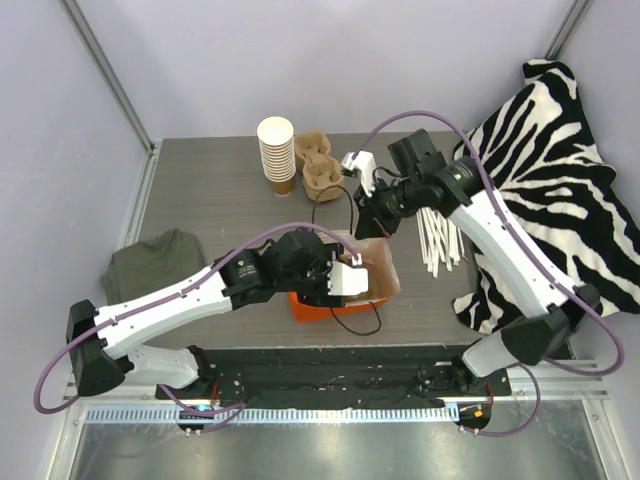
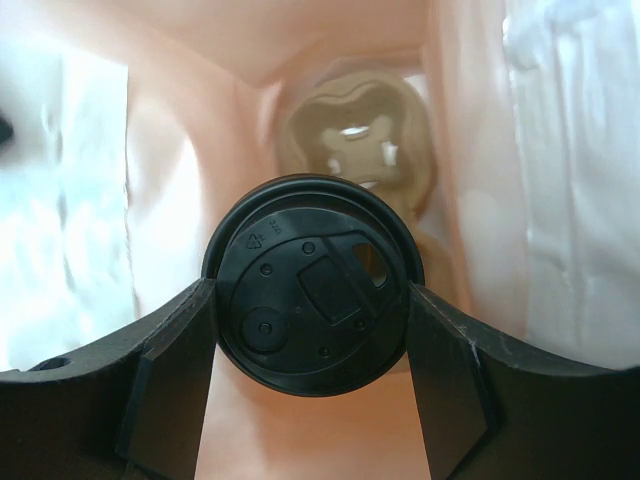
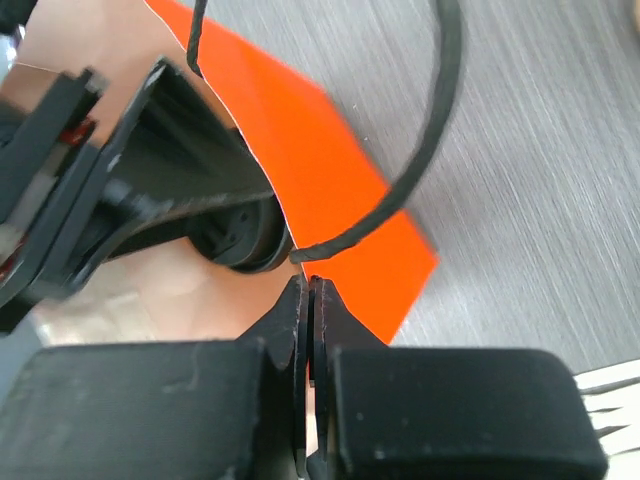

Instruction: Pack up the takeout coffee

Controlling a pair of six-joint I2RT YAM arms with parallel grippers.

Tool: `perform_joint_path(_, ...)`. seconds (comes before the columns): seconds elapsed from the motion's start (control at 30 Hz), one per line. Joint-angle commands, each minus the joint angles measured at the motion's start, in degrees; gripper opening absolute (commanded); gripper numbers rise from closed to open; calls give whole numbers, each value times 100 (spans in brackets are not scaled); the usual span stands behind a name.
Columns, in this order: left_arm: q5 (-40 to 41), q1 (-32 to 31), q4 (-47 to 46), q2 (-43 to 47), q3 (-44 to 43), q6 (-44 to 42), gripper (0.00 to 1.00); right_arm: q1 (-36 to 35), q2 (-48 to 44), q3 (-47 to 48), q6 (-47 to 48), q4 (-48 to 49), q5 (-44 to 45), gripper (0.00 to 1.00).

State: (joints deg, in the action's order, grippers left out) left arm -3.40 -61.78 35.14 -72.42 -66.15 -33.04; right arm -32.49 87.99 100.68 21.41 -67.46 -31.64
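Observation:
The takeout coffee shows from above in the left wrist view as a round black lid (image 2: 312, 285); the cup below it is hidden. My left gripper (image 2: 310, 294) is shut on it at the lid, inside the orange paper bag (image 1: 385, 272). A brown moulded cup carrier (image 2: 360, 140) lies at the bag's bottom, below and beyond the cup. My right gripper (image 3: 308, 288) is shut on the bag's rim, just below the black cord handle (image 3: 440, 130). The lid (image 3: 245, 238) and the orange bag wall (image 3: 330, 150) also show in the right wrist view. In the top view my left gripper (image 1: 340, 275) reaches into the bag and my right gripper (image 1: 368, 232) is at its far rim.
A tall stack of lidless brown cups (image 1: 277, 155) and a cardboard carrier (image 1: 318, 165) stand at the back. White cutlery (image 1: 440, 240) lies right of the bag, beside a zebra cloth (image 1: 545, 180). A green cloth (image 1: 160, 262) lies at the left.

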Motion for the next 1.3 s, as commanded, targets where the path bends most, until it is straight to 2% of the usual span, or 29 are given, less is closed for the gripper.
perform_joint_path(0.0,287,-10,-727,281,216,43,18,-230,-931,-469,-839,1059,219,1)
perform_joint_path(0.27,199,-18,-1113,475,497,-89,18,-811,-1732,-1534,-1551,1964,1062,1)
perform_joint_path(0.57,-117,-10,-1650,843,902,-1,17,-838,-1943,-1850,-2395,2325,993,1)
perform_joint_path(0.8,-363,-45,-1984,853,1235,158,16,-847,-2259,-2158,-2483,2624,1002,1)
perform_joint_path(0.97,-241,-141,-2572,870,1613,17,13,-855,-2391,-2466,-2685,2800,844,1)
perform_joint_path(1.27,76,-387,-3416,817,2027,-220,11,-855,-2286,-2448,-2809,2747,729,1)
